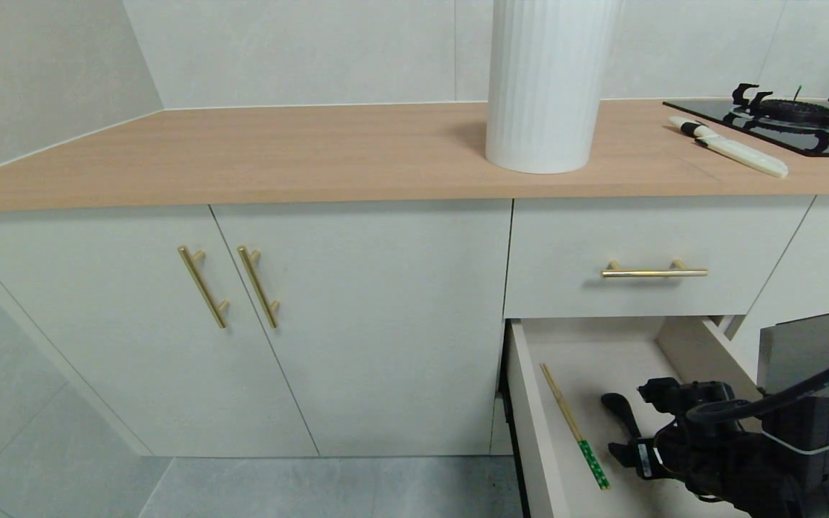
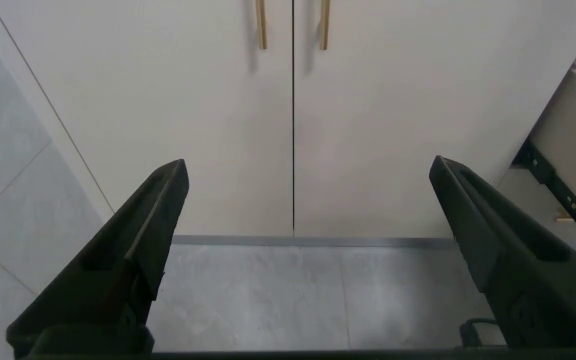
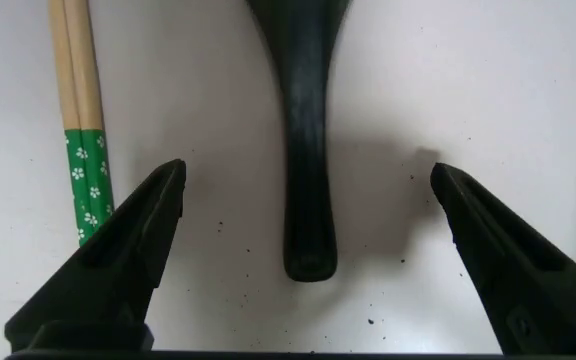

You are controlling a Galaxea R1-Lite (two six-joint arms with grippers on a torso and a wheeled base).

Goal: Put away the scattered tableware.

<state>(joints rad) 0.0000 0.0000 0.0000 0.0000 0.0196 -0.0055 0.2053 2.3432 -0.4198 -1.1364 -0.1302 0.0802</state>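
Observation:
The lower drawer [image 1: 529, 403] stands pulled out. On its floor lie a pair of wooden chopsticks [image 1: 574, 426] [image 3: 83, 120] with green flowered ends and a black spoon [image 1: 619, 414] [image 3: 306, 130]. My right gripper [image 1: 637, 428] [image 3: 306, 175] hangs inside the drawer, open, just above the spoon's handle, which lies between the fingers without touching them. My left gripper [image 2: 305, 170] is open and holds nothing, low in front of the cabinet doors [image 2: 293, 110]. A white utensil with a black band [image 1: 731, 147] lies on the wooden counter [image 1: 314, 155] beside the stove.
A tall white ribbed cylinder [image 1: 544, 86] stands on the counter above the drawers. A black gas hob [image 1: 796, 119] sits at the far right. The upper drawer with its gold handle [image 1: 653, 272] is closed, as are the two doors [image 1: 242, 324] on the left.

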